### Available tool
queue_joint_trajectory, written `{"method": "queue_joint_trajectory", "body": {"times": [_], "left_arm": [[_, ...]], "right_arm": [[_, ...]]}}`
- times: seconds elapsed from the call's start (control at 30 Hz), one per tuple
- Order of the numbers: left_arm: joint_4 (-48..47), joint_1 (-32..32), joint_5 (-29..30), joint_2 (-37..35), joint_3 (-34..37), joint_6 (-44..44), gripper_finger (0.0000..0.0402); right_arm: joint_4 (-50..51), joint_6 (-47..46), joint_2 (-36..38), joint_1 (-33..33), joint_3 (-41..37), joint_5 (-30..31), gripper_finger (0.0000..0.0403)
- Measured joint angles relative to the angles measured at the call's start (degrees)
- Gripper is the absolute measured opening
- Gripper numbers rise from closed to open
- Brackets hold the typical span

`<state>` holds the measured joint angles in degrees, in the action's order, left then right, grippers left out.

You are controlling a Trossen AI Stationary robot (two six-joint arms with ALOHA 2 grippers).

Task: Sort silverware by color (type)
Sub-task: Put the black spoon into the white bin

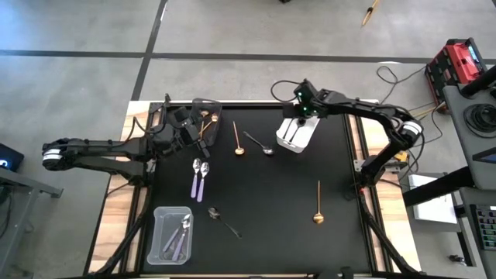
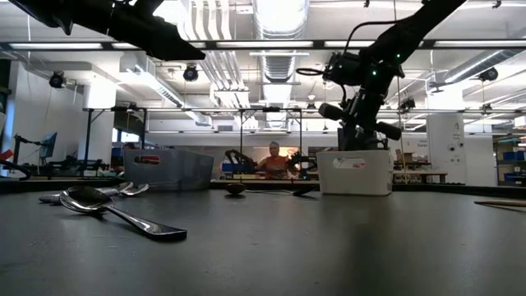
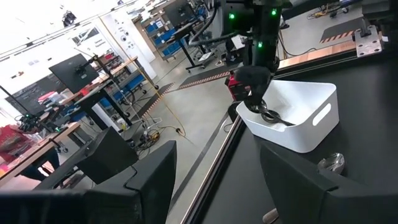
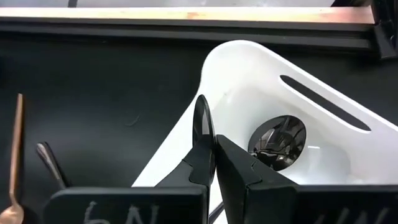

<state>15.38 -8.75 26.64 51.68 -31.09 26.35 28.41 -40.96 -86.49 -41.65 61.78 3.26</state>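
Observation:
My right gripper hangs over the white bin at the mat's far right, shut on a dark spoon. Another dark spoon's bowl lies inside that bin. My left gripper stands open and holds nothing; it is level beside the dark bin at the far left, where a gold spoon lies. Loose on the mat lie two gold spoons, two dark spoons and two lilac-handled spoons. My right gripper pinches the dark spoon between its two fingers, just behind the bowl. The bowl stands edge-on past the fingertips. The fingers slant down from above toward the bin's near wall. The spoon is down inside the bin, below the rim.
A clear bin with lilac-handled spoons stands at the near left corner. Bare mat lies in the middle and at the near right. A person sits in the room beyond the table.

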Motion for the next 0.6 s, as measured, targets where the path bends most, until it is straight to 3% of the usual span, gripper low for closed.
{"method": "queue_joint_trajectory", "body": {"times": [0.6], "left_arm": [[0.0, 0.0, 0.0, 0.0, 0.0, 0.0, 0.0213]], "right_arm": [[0.0, 0.5, -1.8, 0.2, 0.0, 1.4, 0.0009]]}}
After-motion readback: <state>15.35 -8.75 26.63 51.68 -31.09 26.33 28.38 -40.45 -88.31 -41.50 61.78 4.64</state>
